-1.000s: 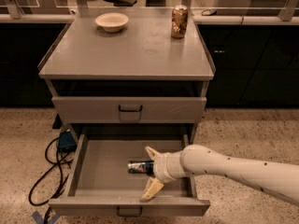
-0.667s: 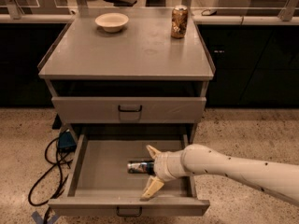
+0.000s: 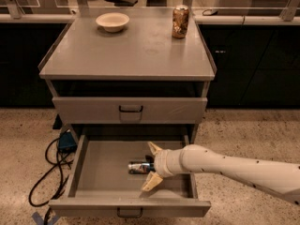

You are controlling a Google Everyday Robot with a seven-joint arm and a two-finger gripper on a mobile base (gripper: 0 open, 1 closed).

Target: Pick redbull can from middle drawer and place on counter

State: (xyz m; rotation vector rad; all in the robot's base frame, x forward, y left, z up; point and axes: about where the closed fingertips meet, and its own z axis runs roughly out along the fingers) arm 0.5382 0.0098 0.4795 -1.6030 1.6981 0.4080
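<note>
Camera view: looks down from the front at a grey cabinet with its lower drawer pulled out.
Gripper: the gripper (image 3: 152,167) is inside the middle drawer (image 3: 101,165), right of the drawer's centre, on a white arm (image 3: 225,165) that reaches in from the right.
Fingers: the two pale fingers (image 3: 151,184) are spread wide, one toward the back of the drawer and one toward its front.
Redbull can: the redbull can (image 3: 138,167) lies on its side on the drawer floor, just left of the gripper. Its near end sits between the fingertips; whether a finger touches it cannot be told.
Counter: the counter (image 3: 126,50) is above and behind the gripper, well apart from it.
Bowl: a pale bowl (image 3: 112,21) stands at the counter's far left, up and left of the gripper.
Patterned can: a gold-brown can (image 3: 180,21) stands upright at the counter's far right, up and slightly right of the gripper.
Upper drawer: the closed drawer front (image 3: 130,109) is directly above the gripper.
Floor: a black cable (image 3: 49,172) and a blue box (image 3: 67,141) lie to the left, outside the drawer wall.
</note>
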